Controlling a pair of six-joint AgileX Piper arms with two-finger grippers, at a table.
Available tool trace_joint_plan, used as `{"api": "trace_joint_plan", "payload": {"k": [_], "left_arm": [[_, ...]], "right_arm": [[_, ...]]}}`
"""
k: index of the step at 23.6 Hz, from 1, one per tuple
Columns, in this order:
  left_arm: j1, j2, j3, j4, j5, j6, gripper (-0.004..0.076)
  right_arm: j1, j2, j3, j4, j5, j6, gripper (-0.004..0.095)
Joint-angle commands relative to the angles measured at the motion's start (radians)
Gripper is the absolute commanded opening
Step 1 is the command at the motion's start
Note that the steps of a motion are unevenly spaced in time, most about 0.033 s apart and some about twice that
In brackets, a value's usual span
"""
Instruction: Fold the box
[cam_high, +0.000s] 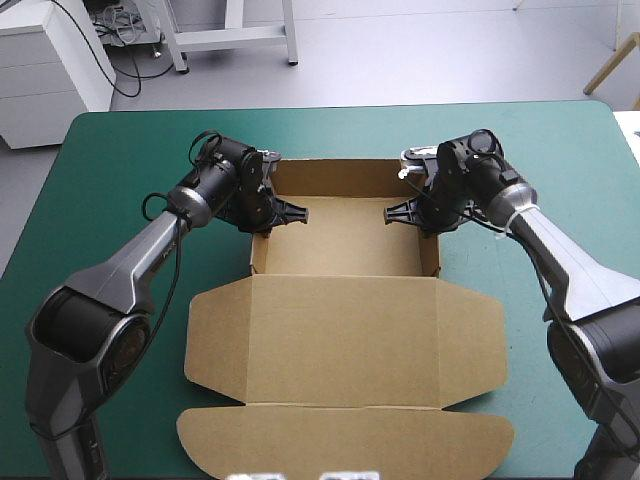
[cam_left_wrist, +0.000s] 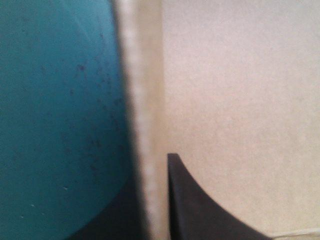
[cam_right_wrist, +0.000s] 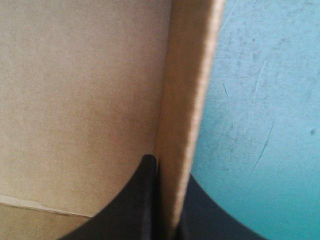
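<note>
While each arm clamps a side wall, box (cam_high: 345, 245) stands mid table (cam_high: 120, 160), tray open.
Left tool (cam_high: 270, 215) pinches left wall, right tool (cam_high: 425, 215) right wall; lid (cam_high: 345, 340) flat, nearward, between both.

You see the table (cam_high: 120, 150) filling most of the high view, its teal-green cover (cam_high: 560, 160) rounded at the far corners. Your wrist views show dark specks (cam_left_wrist: 80, 67) and thin pale scratches (cam_right_wrist: 260, 80) on it.
</note>
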Motion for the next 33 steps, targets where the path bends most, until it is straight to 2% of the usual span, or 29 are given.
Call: {"api": "trace_joint_plan", "payload": {"k": [1,4,5,6,7,8,9,10,12,13,18,23,28,33], "left_arm": [[-0.009,-0.043,-0.036,0.017,-0.03,0.027,-0.0008],[-0.009,-0.041,-0.036,0.019,-0.031,0.035,0.0022],[-0.009,-0.041,-0.036,0.019,-0.029,0.035,0.0109],[-0.009,-0.041,-0.036,0.019,-0.029,0.035,0.0232],[-0.009,-0.04,-0.036,0.019,-0.029,0.035,0.0313],[-0.009,-0.036,-0.04,0.019,-0.033,0.035,0.0472],[-0.009,-0.031,-0.045,0.019,-0.027,0.035,0.0532],[-0.009,-0.024,-0.051,0.019,-0.02,0.031,0.0587],[-0.009,-0.016,-0.064,0.019,-0.018,0.031,0.0587],[-0.009,-0.016,-0.065,0.019,-0.018,0.031,0.0587],[-0.001,-0.016,-0.116,0.021,0.027,0.031,0.0584],[-0.001,-0.016,-0.215,0.098,0.115,0.033,0.0582],[-0.001,-0.08,-0.326,0.059,0.115,0.086,0.0582],[-0.001,-0.193,-0.342,0.049,0.115,0.188,0.0582]], "right_arm": [[-0.005,-0.018,-0.027,0.0,-0.036,-0.031,-0.0004],[-0.005,-0.003,-0.027,-0.022,-0.036,-0.02,0.0001],[-0.005,0.001,-0.027,-0.022,-0.034,-0.042,0.0052],[-0.005,0.003,-0.027,-0.022,-0.032,-0.051,0.0136],[-0.005,0.003,-0.027,-0.02,-0.032,-0.051,0.0227],[-0.005,0.003,-0.027,-0.02,-0.034,-0.047,0.0405],[-0.005,0.003,-0.027,-0.022,-0.037,-0.047,0.0517],[-0.005,0.003,-0.027,-0.027,-0.038,-0.047,0.0712],[-0.005,0.003,-0.027,-0.044,-0.044,-0.04,0.0917],[-0.005,0.003,-0.029,-0.044,-0.046,-0.04,0.0938],[-0.005,-0.003,-0.032,-0.042,-0.056,-0.027,0.0919],[-0.005,-0.035,-0.115,-0.042,-0.043,-0.017,0.0914],[-0.005,-0.118,-0.273,-0.091,0.066,-0.019,0.0914],[-0.005,-0.234,-0.263,-0.089,0.066,-0.024,0.0914]]}}
